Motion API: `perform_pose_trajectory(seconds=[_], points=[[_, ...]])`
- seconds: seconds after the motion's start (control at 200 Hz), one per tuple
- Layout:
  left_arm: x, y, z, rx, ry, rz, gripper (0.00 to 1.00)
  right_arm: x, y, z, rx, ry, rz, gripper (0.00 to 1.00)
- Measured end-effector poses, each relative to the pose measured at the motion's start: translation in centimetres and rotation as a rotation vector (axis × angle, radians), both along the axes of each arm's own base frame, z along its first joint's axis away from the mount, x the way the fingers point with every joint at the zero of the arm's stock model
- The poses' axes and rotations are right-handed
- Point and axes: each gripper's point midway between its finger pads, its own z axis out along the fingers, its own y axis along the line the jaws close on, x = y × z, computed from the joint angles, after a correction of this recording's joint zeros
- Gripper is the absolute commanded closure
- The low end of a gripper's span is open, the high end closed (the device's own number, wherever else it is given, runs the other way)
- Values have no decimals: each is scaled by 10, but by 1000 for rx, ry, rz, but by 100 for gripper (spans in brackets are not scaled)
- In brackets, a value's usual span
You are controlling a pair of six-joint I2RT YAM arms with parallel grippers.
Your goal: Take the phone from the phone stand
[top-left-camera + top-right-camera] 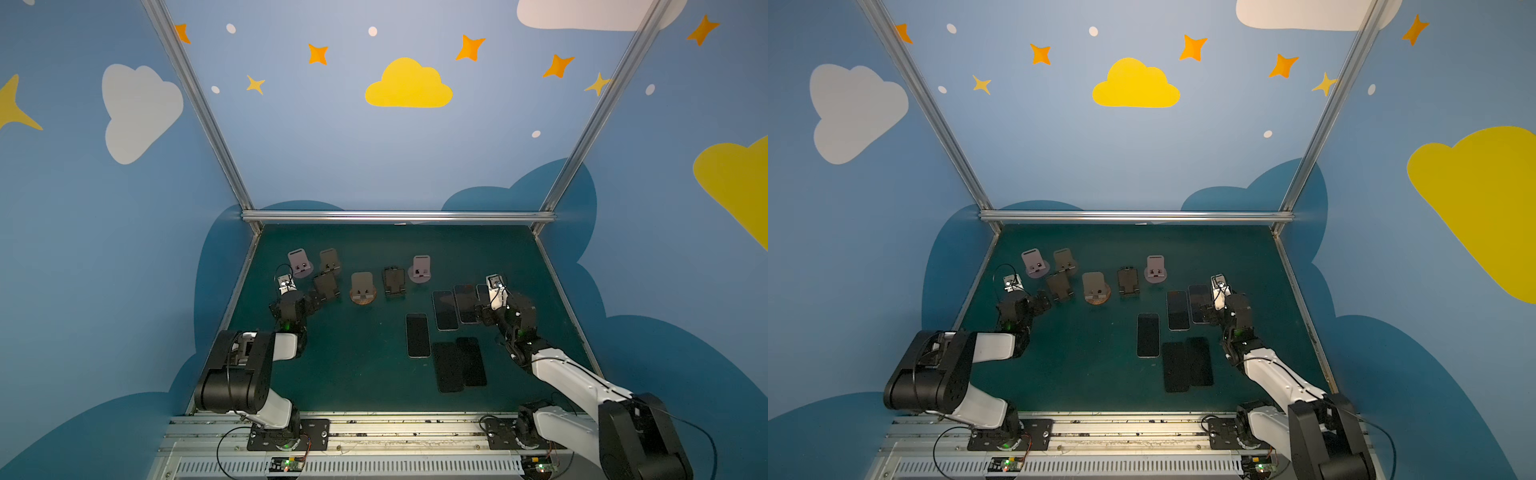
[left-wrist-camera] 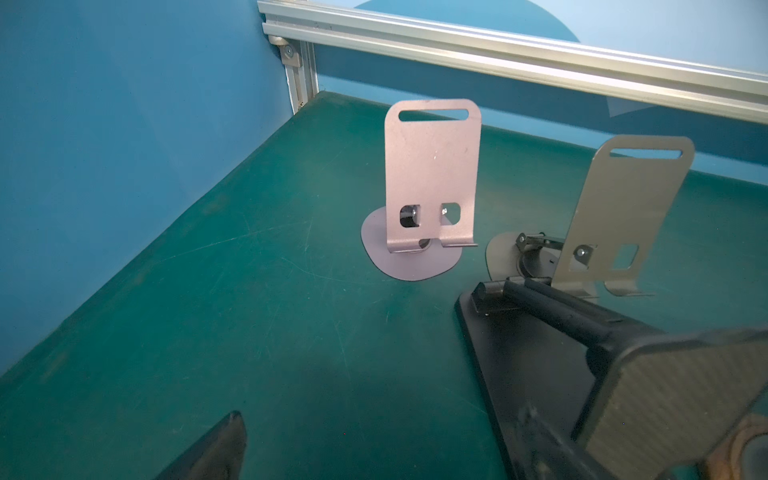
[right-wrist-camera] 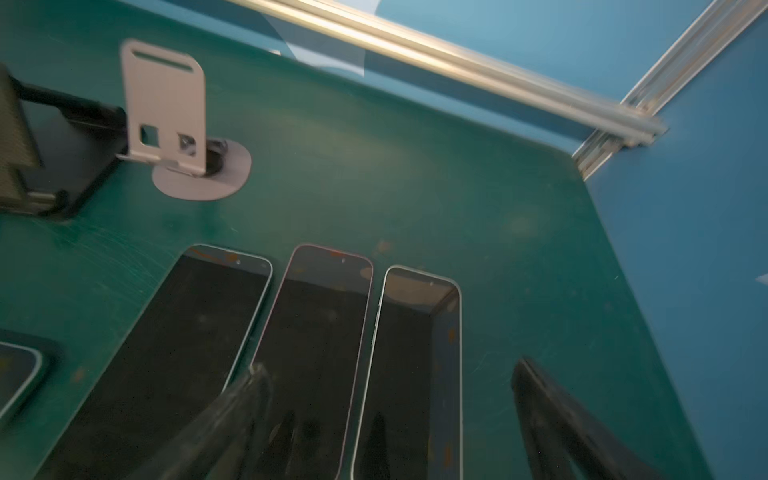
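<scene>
6 phones [image 1: 417, 334] lie flat on the right half of the green mat [image 1: 365, 386], well apart from the stands [image 1: 363, 284]. The 3 farthest lie side by side in a row. The rightmost phone [image 3: 419, 316] of that row sits below the right gripper [image 3: 390, 368], whose jaws are spread wide to either side of it and grip nothing. I cannot tell whether a finger touches a phone.

All 6 stands are bare, spread across the far left and middle of the mat. The left gripper [image 1: 314, 300] hangs just beside a black stand [image 2: 540, 353], fully spread and empty. Beyond it stand a pink stand [image 2: 432, 174] and a grey stand [image 2: 623, 216].
</scene>
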Motion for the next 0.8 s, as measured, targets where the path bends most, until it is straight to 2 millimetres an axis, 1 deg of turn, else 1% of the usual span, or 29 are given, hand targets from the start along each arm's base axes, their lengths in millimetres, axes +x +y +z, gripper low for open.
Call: perform_pose_trajectory(seconds=[0.085,0.185,0.25,0.325,0.451,0.551,0.616,0.736,0.801], points=[[0,0,0,0,0,0,0,3,-6,-20,13,11,-27,9],[0,0,0,0,0,0,0,-2,-21,-48,26,42,-82,9],[0,0,0,0,0,0,0,-4,-26,-56,31,62,-103,9],[0,0,0,0,0,0,0,-1,-26,-51,56,45,-112,9],[0,0,0,0,1,0,0,10,-25,-36,86,7,-115,9],[0,0,0,0,1,0,0,18,-26,-28,109,0,-118,9],[0,0,0,0,0,0,0,26,-29,-25,123,15,-128,9],[0,0,0,0,1,0,0,47,-38,-22,164,64,-144,9],[0,0,0,0,1,0,0,53,-43,-21,190,83,-152,9]])
